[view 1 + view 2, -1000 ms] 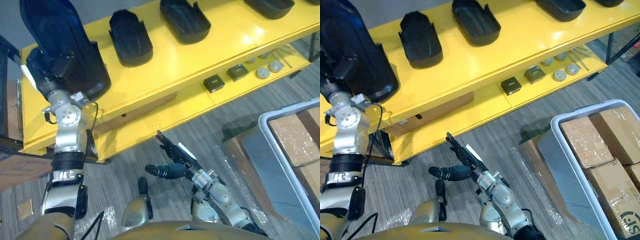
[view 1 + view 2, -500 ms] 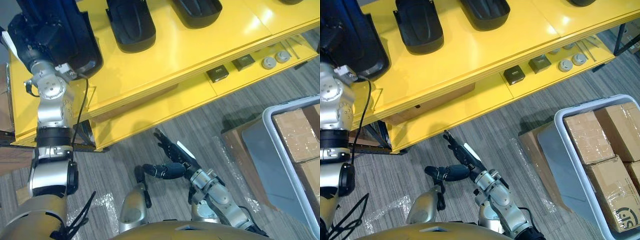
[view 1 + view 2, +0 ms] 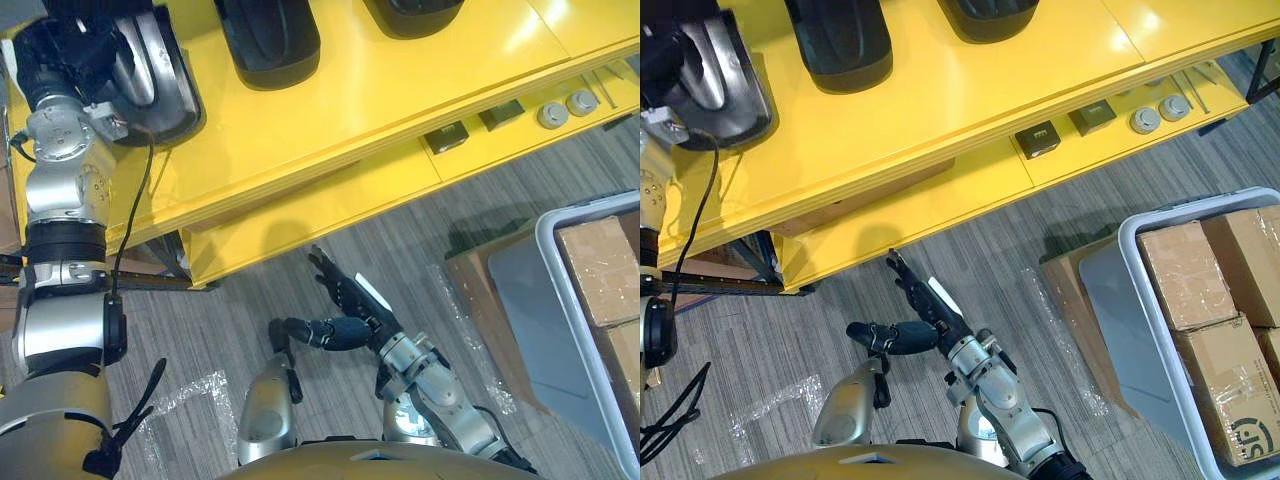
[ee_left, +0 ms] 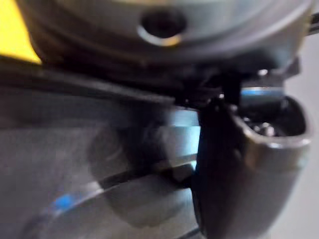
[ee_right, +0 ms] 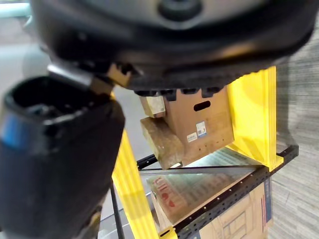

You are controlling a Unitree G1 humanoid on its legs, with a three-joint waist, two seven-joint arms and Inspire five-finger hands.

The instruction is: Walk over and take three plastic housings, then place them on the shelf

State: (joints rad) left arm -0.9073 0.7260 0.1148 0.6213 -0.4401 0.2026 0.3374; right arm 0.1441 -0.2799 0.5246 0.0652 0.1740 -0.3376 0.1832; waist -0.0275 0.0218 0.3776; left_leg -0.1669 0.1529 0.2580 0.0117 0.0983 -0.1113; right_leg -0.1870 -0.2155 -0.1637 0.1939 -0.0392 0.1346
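left robot hand [image 3: 75, 45] sits at the left end of the yellow shelf [image 3: 380, 100], gripping a plastic housing [image 3: 155, 90] still being set down there | second housing [image 3: 265, 35] and third housing [image 3: 415, 10] sit further along the shelf | right robot hand [image 3: 352, 305] hangs low over the floor [image 3: 230, 330], fingers straight

Floor [image 3: 1040, 230]: grey, streaked, perhaps carpet tile.
Shelf [image 3: 340, 110]: yellow, two tiers, glossy top catching the light.
Frame [image 5: 234, 193]: black perforated rails beneath the yellow.
Bin [image 3: 1105, 310]: grey, on the floor near the shelf, holding cardboard boxes [image 3: 1185, 275].
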